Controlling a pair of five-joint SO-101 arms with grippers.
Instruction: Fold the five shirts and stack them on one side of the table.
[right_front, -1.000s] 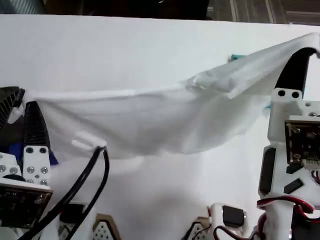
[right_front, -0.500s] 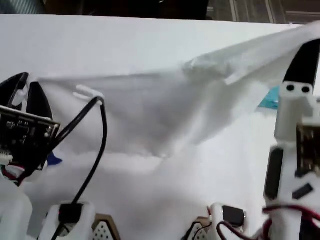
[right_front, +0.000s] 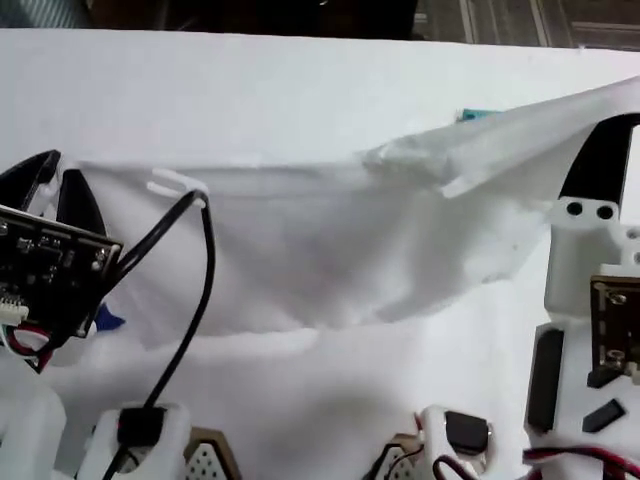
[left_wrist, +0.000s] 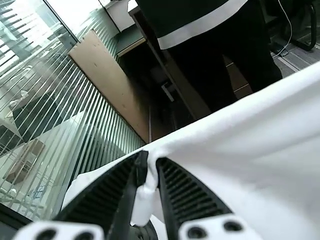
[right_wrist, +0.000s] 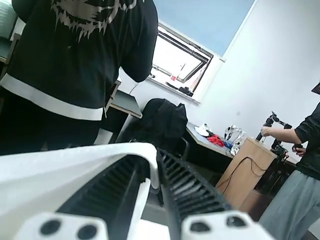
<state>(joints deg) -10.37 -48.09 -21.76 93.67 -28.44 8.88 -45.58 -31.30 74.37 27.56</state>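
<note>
- A white shirt (right_front: 330, 240) is held stretched above the table (right_front: 250, 90), its long axis running side to side.
- One end is pinched by the left gripper (left_wrist: 148, 162), the other by the right gripper (right_wrist: 152, 156).

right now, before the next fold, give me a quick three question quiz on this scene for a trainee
1. True or false: the white shirt lies folded flat on the table.
2. What is the left gripper shut on? A) the white shirt's fabric B) nothing, it is open C) the table's edge
3. How many grippers hold the white shirt?

Key
1. False: it is stretched out, unfolded, between the two arms.
2. A
3. Two: the left gripper and the right gripper each pinch an end.
</note>
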